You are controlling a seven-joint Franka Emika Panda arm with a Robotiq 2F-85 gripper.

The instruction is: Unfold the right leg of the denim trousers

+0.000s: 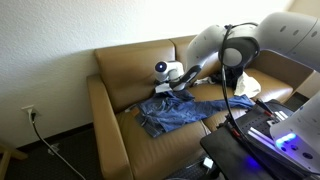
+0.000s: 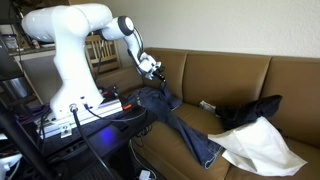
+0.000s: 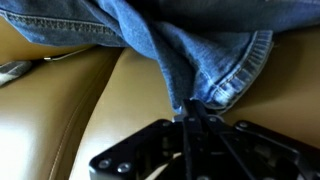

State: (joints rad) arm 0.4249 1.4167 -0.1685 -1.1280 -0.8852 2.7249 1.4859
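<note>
The denim trousers (image 1: 178, 112) are mid-blue faded jeans lying on the tan couch seat; in an exterior view (image 2: 180, 125) one leg runs along the seat toward the front. My gripper (image 1: 174, 86) hangs above the seat near the backrest and is shut on a fold of the trousers, lifting a leg end. In an exterior view my gripper (image 2: 157, 74) holds the cloth up off the seat. In the wrist view my gripper (image 3: 190, 112) has its fingers pressed together on the hem of the trousers (image 3: 215, 60), with the couch leather behind.
The tan leather couch (image 1: 110, 110) fills the scene. A white cloth (image 2: 260, 145) and a black bundled item (image 2: 250, 112) lie on the seat beside the trousers. A small grey-and-white object (image 2: 208, 105) lies near them. The robot's stand with cables (image 2: 75, 115) is in front.
</note>
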